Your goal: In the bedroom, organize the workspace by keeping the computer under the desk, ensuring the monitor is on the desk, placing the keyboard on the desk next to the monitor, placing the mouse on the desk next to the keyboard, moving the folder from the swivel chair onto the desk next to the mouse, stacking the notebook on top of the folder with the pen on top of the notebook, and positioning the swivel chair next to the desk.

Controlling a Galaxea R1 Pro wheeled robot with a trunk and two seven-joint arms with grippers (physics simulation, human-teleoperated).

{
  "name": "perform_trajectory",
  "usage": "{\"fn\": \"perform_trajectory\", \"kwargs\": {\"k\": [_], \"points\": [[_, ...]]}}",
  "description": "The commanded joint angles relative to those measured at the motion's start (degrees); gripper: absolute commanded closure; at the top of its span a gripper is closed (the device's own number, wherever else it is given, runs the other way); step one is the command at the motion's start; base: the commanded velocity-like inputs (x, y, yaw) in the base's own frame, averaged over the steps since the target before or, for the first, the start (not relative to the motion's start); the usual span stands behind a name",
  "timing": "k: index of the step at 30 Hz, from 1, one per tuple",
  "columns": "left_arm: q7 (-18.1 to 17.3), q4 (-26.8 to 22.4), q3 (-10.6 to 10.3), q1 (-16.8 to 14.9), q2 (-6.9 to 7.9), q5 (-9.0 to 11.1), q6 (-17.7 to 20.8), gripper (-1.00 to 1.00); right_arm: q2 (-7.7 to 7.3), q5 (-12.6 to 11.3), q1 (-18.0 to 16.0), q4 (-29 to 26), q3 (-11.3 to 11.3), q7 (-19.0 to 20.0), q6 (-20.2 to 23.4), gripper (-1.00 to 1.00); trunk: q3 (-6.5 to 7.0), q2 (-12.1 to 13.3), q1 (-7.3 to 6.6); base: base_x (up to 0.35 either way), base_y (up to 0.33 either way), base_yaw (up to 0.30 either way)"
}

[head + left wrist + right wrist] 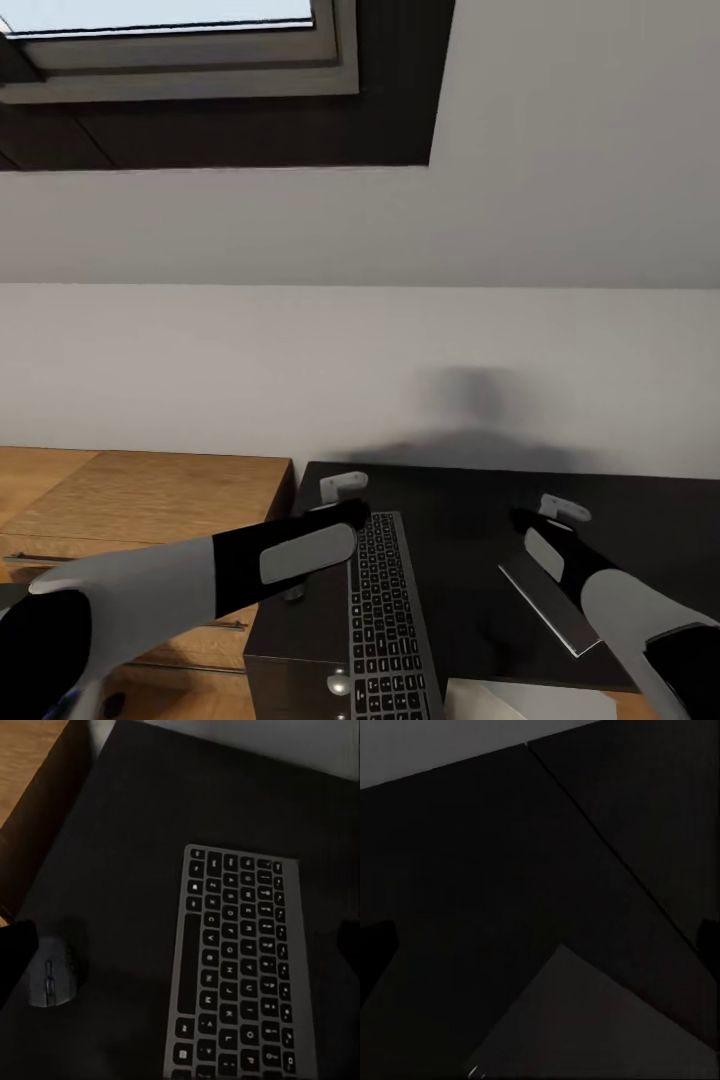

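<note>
Left wrist view, keyboard [236, 967] on desk [127, 855], mouse [51, 971] nearby.

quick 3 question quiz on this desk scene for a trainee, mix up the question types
1. True or false: the keyboard lies on the black desk.
2. Multiple choice: in the left wrist view, what lies on the desk beside the keyboard? A) a pen B) the mouse C) a blue folder
3. Fill in: left of the desk stands a light ______ drawer chest.

Key: 1 true. 2 B. 3 wooden.
</note>
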Motion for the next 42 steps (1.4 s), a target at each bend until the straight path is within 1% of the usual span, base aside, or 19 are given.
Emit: {"fn": "perform_trajectory", "kwargs": {"k": [1, 2, 7, 12, 13, 14, 16, 18, 20, 24, 25, 26, 29, 30, 32, 33, 35, 36, 42], "points": [[0.18, -1.55, -0.10, -0.10, 0.72, 0.19, -1.13, -1.00, -0.15, -0.37, -0.03, 0.32, -0.39, -0.25, 0.24, -1.00, -0.09, -0.06, 0.01, 0.002, 0.000, 0.000], [0.20, -3.55, -0.07, -0.12, 1.84, 0.19, -2.52, -1.00, -0.24, -0.41, -0.03, 0.72, -1.22, -0.13, 0.32, -1.00, -0.27, -0.46, 0.23, 0.000, 0.000, 0.000], [0.22, -6.11, -0.07, -0.10, 3.57, 0.19, -3.95, -1.00, -0.35, -0.51, -0.03, 1.08, -2.02, -0.12, 0.78, -1.00, -1.16, -2.47, 1.33, 0.000, 0.000, 0.000], [0.22, -6.46, -0.11, -0.10, 3.77, 0.19, -4.11, -1.00, -0.78, -0.85, -0.03, 1.08, -2.51, -0.19, 0.92, -1.00, -2.06, -4.47, 2.43, 0.000, 0.000, 0.000], [0.22, -6.51, -0.11, -0.10, 3.80, 0.19, -4.14, -1.00, -1.24, -1.47, -0.03, 1.06, -3.24, -0.19, 0.94, -1.00, -2.24, -4.87, 2.65, 0.000, 0.000, 0.000], [0.22, -6.56, -0.12, -0.11, 3.82, 0.19, -4.17, -1.00, -1.95, -3.07, -0.03, 1.05, -5.05, -0.11, 0.92, -1.00, -2.42, -5.28, 2.87, 0.000, 0.000, 0.000], [0.22, -6.58, -0.12, -0.10, 3.83, 0.19, -4.20, -1.00, -2.51, -4.57, -0.03, 1.03, -6.77, -0.06, 0.91, -1.00, -2.78, -6.08, 3.30, 0.000, 0.000, 0.000], [0.22, -6.59, -0.12, -0.10, 3.84, 0.19, -4.23, -1.00, -2.92, -5.46, -0.03, 0.88, -7.78, 0.00, 0.78, -1.00, -3.14, -6.88, 3.74, 0.000, 0.000, 0.000], [0.24, -6.78, -0.12, -0.10, 3.84, 0.19, -4.24, -1.00, -3.15, -5.89, -0.05, 0.42, -8.31, 0.04, 0.69, -1.00, -3.50, -7.68, 4.18, 0.000, 0.000, 0.000], [0.41, -8.10, -0.09, -0.11, 3.95, 0.19, -4.26, -1.00, -3.40, -6.16, -0.19, -0.26, -8.71, -0.17, 1.47, -1.00, -4.21, -9.29, 5.06, 0.000, 0.000, 0.000], [0.47, -8.42, -0.10, -0.11, 4.05, 0.19, -4.26, -1.00, -3.42, -6.08, -0.46, -0.31, -8.73, -0.32, 2.75, -1.00, -4.39, -9.69, 5.28, 0.000, 0.000, 0.000], [0.49, -8.69, -0.11, -0.11, 4.17, 0.19, -4.26, -1.00, -3.52, -5.72, -1.97, -0.38, -8.72, -0.60, 5.81, -1.00, -4.57, -10.09, 5.50, 0.000, 0.000, 0.000], [0.51, -8.86, -0.12, -0.10, 4.22, 0.19, -4.26, -1.00, -4.02, -4.50, -4.95, -0.18, -8.70, -0.78, 8.49, -1.00, -5.11, -11.29, 6.16, 0.000, 0.000, 0.000], [0.50, -8.91, -0.12, -0.10, 4.26, 0.19, -4.26, -1.00, -4.42, -3.11, -7.14, 0.12, -8.69, -0.85, 9.60, -1.00, -5.29, -11.69, 6.38, 0.000, 0.000, 0.000], [0.51, -8.96, -0.12, -0.10, 4.29, 0.19, -4.26, -1.00, -4.69, -1.50, -9.01, 0.44, -8.69, -0.93, 10.41, -1.00, -5.65, -12.50, 6.82, 0.000, 0.000, 0.000], [0.52, -9.00, -0.12, -0.10, 4.32, 0.22, -4.26, -1.00, -4.86, -0.06, -10.27, 0.69, -8.71, -0.99, 10.94, -1.00, -5.83, -12.90, 7.04, 0.000, 0.000, 0.000], [0.50, -9.03, -0.12, -0.11, 4.33, 0.25, -4.26, -1.00, -5.01, 1.20, -11.37, 0.90, -8.75, -1.09, 11.44, -1.00, -6.19, -13.70, 7.48, 0.000, 0.000, 0.000], [0.50, -9.04, -0.12, -0.11, 4.32, 0.25, -4.26, -1.00, -5.02, 1.47, -11.60, 0.98, -8.74, -1.10, 11.54, -1.00, -6.37, -14.10, 7.70, 0.000, 0.000, 0.000], [0.49, -9.06, -0.12, -0.11, 4.31, 0.27, -4.26, -1.00, -4.59, 2.15, -12.11, 3.47, -8.61, -0.92, 11.66, -1.00, -7.45, -16.51, 9.01, 0.000, 0.000, 0.000]]}}
